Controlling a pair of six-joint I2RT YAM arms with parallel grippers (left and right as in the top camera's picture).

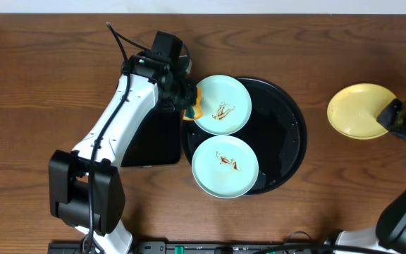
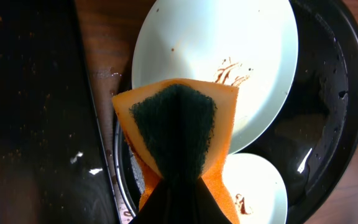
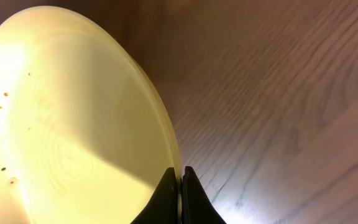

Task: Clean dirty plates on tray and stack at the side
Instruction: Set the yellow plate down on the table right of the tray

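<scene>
At the left of the overhead frame my left arm point(image 1: 118, 120) reaches over the rectangular black tray point(image 1: 157, 144) toward the middle. The left gripper point(image 1: 187, 99) is clamped on the orange sponge point(image 2: 176, 130), pinched so hard that it folds with the green scouring face outward. I judge that grip is meant to put the rough side onto the plate.

The sponge sits at the left rim of the upper mint plate point(image 1: 222, 104), whose brown sauce smear point(image 1: 222, 111) lies just right of it and looks unwiped. Below it the lower mint plate point(image 1: 225, 166) carries its own smear. Both plates lie on the round black tray point(image 1: 298, 134), edges close together, the lower one overhanging the rim toward the bottom of the frame.

Far right, well off the tray, the yellow plate point(image 1: 358, 109) is where I take the stack is meant to start. The right gripper point(image 1: 392, 116) has its jaws nearly closed, pinching the plate's right rim.

The left wrist view gives me what the overhead cannot: the sponge's fold, its green pad, and water drops on the tray. The right wrist view shows the yellow plate point(image 3: 61, 124) tilted against the wood grain, with a few specks but no smear I can make out. Neither view tells me whether its far edge rests on the table point(image 1: 48, 70).
</scene>
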